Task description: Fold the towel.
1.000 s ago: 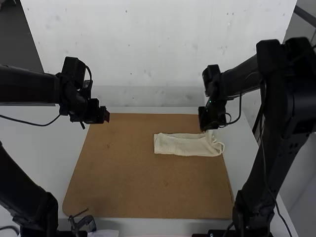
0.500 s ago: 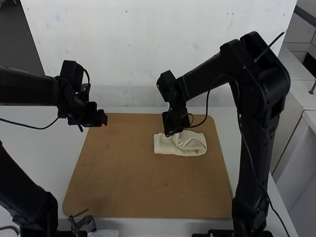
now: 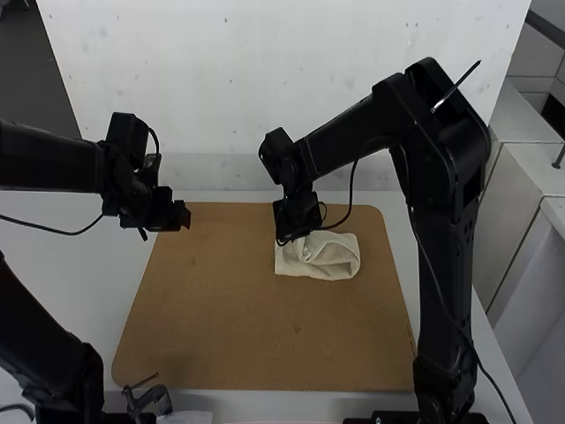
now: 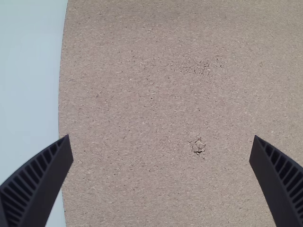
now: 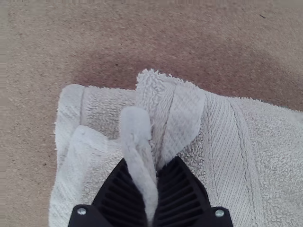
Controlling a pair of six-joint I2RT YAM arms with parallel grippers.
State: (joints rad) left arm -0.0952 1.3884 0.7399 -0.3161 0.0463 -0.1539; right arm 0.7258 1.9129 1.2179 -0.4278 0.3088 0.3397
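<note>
Right wrist view: towel (image 5: pixel 136 130) partly between the jaws.

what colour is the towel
Off-white or pale cream, best seen in the high view: the towel.

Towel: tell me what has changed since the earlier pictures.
In the high view, the right claw, pinching the towel by its end, moved left, carrying that end over the rest, so the towel now lies shorter. Its left edge stayed put; the open left claw barely moved.
</note>
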